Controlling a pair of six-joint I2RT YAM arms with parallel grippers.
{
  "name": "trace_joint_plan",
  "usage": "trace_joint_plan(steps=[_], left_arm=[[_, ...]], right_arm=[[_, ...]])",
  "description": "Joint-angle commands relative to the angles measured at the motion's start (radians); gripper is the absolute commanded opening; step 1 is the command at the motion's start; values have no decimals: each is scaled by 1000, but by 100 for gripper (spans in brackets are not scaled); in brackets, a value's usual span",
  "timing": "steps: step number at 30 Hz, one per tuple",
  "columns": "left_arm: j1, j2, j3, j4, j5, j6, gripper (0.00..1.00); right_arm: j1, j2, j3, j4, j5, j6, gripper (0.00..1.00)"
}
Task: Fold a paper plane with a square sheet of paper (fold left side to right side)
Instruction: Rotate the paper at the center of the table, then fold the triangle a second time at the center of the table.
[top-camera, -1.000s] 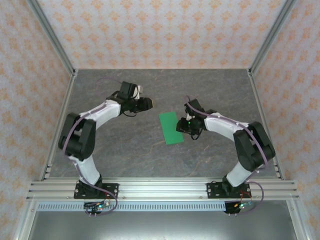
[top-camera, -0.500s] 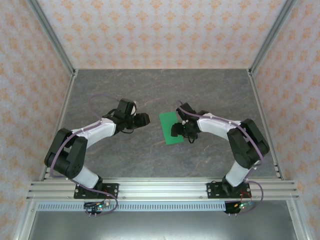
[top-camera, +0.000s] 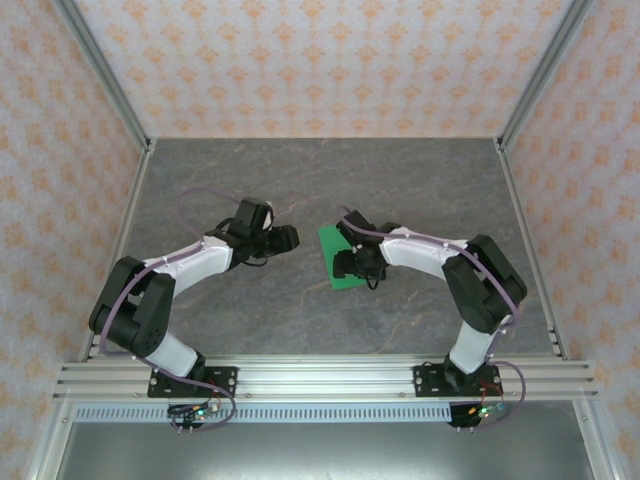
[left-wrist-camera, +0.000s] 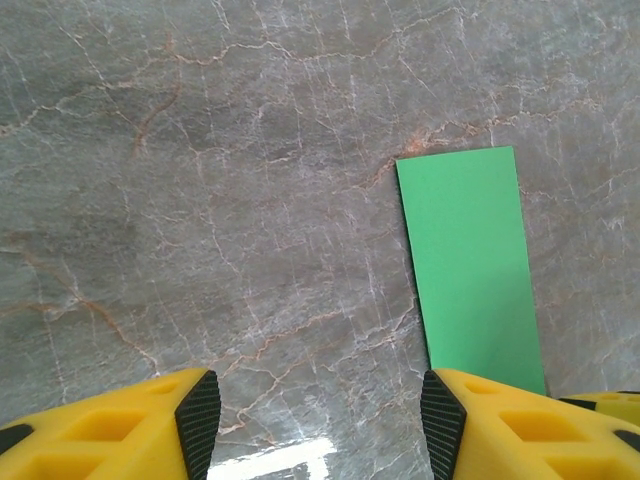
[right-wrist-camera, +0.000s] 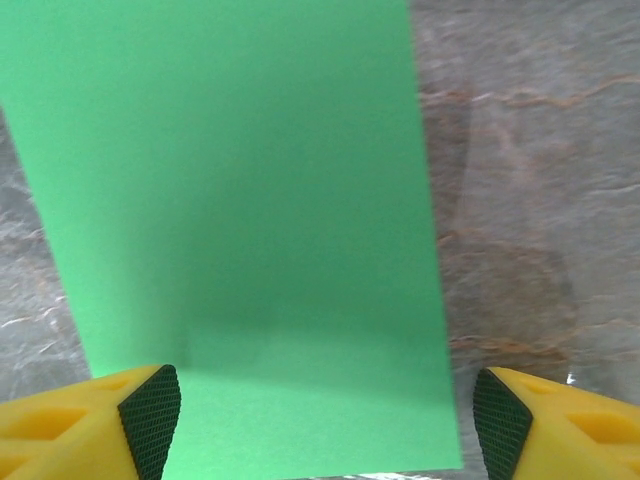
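Though overhead blurs it, right pincer (right-wrist-camera: 325, 415) straddles paper (right-wrist-camera: 230, 200).

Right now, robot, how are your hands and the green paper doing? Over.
Left gripper open, empty, beside the paper. Right gripper open, over the paper. Paper flat on the table, a long rectangle. Nothing in the way.

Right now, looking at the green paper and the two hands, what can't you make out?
- Top view: the right hand covers part of the green paper; its layers are too small to count.
- Right wrist view: the picture's top edge cuts off the paper's far end.
- Left wrist view: the left hand hides its near end.
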Motion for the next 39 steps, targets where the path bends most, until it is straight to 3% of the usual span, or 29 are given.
trace_joint_plan(steps=[1, 8, 14, 18, 27, 32, 39], left_arm=[[-9, -27, 29, -5, -31, 11, 59], [-22, -14, 58, -10, 16, 27, 58], [-48, 16, 88, 7, 95, 31, 50], [-54, 42, 99, 32, 138, 7, 47], [-117, 169, 113, 180, 264, -98, 38], [-139, 252, 138, 229, 250, -148, 34], [-139, 304, 175, 217, 238, -147, 32]], right_arm=[[41, 17, 23, 13, -67, 39, 80], [45, 1, 36, 36, -99, 32, 80], [33, -33, 34, 48, -99, 26, 82], [-8, -62, 16, 65, -121, 18, 83], [-197, -87, -38, 242, -314, -40, 81], [-286, -28, -17, 345, -383, -43, 77], [-300, 42, 45, 324, -377, -53, 74]])
